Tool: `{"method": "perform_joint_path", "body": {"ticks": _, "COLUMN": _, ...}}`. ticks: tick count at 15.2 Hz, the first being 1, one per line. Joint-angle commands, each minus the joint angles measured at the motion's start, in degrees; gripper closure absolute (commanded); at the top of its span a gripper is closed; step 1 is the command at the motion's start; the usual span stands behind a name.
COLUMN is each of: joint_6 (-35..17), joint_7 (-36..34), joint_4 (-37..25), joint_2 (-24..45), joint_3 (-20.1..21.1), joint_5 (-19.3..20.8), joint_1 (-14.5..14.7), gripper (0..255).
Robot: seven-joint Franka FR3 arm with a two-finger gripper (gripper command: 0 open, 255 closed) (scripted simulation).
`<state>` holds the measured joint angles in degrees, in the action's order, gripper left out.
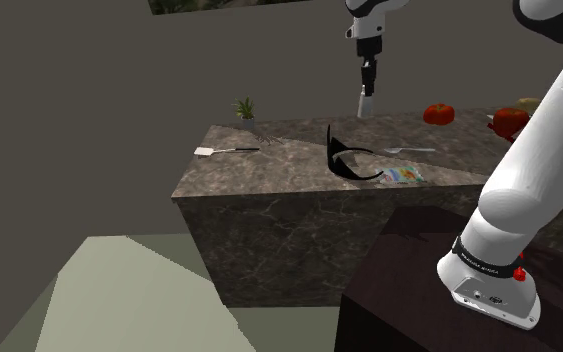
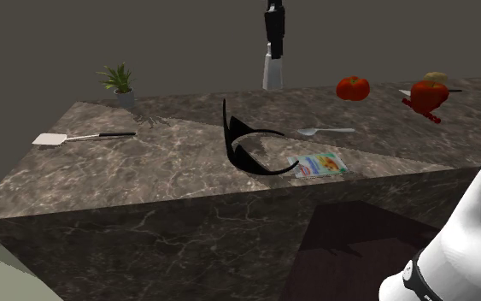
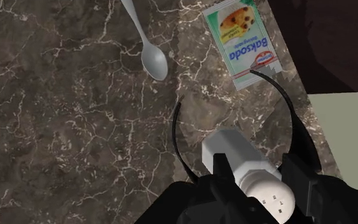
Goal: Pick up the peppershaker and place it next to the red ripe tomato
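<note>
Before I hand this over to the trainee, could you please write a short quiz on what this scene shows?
1. True or false: the gripper is open and empty.
2. Which lies nearest the baking soda packet? A spoon; B spatula; C plant.
3. Fill in: the tomato sits on the ___.
Key: 1 false, it is shut on the shaker, held up in the air. 2 A. 3 counter.
</note>
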<state>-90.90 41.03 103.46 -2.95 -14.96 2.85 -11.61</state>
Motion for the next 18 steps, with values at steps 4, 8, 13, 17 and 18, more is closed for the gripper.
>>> {"method": "perform_joint_path", "body": {"ticks": 4, "joint_6": -0.38, "joint_7": 6.71, "joint_4": -0.62, "joint_2": 0.67, "joint_3": -3.53, "joint_5": 1.09, "joint_1": -3.21, "gripper": 255}}
{"method": "perform_joint_path", "body": {"ticks": 8, "joint_6": -0.48, "joint_7": 12.4, "joint_4": -2.58, "joint_2": 2.44, "joint_3": -6.47, "joint_5": 1.47, "joint_1": -5.94, "gripper": 255}}
{"method": "perform_joint_path", "body": {"ticks": 13, "joint_6": -0.42, "joint_7": 19.8, "joint_4": -6.59, "joint_2": 6.12, "joint_3": -10.03, "joint_5": 1.06, "joint_1": -9.64, "gripper": 255}}
{"method": "perform_joint_path", "body": {"ticks": 17, "joint_6": -0.05, "joint_7": 25.92, "joint_4": -11.18, "joint_2": 10.28, "joint_3": -12.61, "joint_5": -0.14, "joint_1": -13.05, "gripper": 255}}
{"method": "perform_joint_path", "body": {"ticks": 18, "joint_6": 0.11, "joint_7": 27.46, "joint_4": -12.54, "joint_2": 11.49, "joint_3": -13.2, "joint_5": -0.57, "joint_1": -14.0, "gripper": 255}}
